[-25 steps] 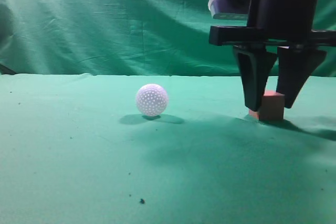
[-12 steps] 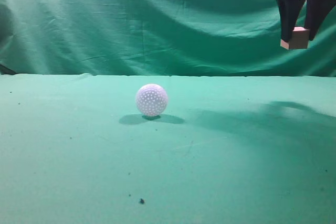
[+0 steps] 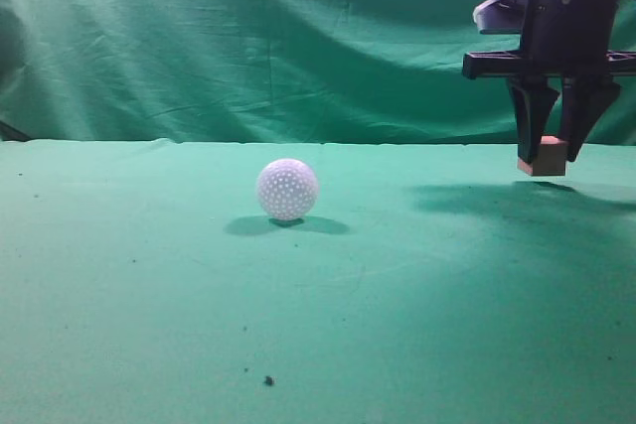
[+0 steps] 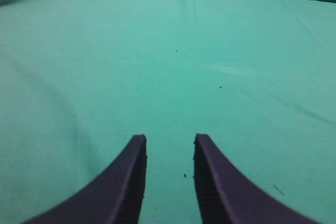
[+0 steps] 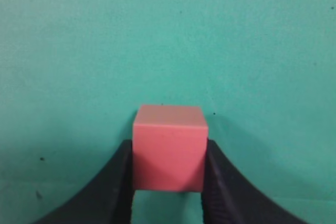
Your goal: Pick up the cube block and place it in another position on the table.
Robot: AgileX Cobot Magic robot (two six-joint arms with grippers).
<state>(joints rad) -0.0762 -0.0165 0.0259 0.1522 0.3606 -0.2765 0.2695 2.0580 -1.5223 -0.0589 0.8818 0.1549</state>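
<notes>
The pink cube block (image 3: pixel 545 157) hangs between the fingers of my right gripper (image 3: pixel 550 151) at the far right of the exterior view, a little above the green table far back. In the right wrist view the cube (image 5: pixel 169 147) is clamped between the two dark fingers of the right gripper (image 5: pixel 168 153), with green cloth beneath. My left gripper (image 4: pixel 169 145) shows only in the left wrist view. It is open and empty over bare cloth.
A white dimpled ball (image 3: pixel 287 189) rests on the green cloth (image 3: pixel 318 305) near the middle, well left of the cube. A green backdrop hangs behind the table. A small dark speck (image 3: pixel 268 380) lies near the front.
The right gripper lifted the cube off the table on the right, about level with the ball, carried it up and back, and has now come down with it low over the far right of the table.
</notes>
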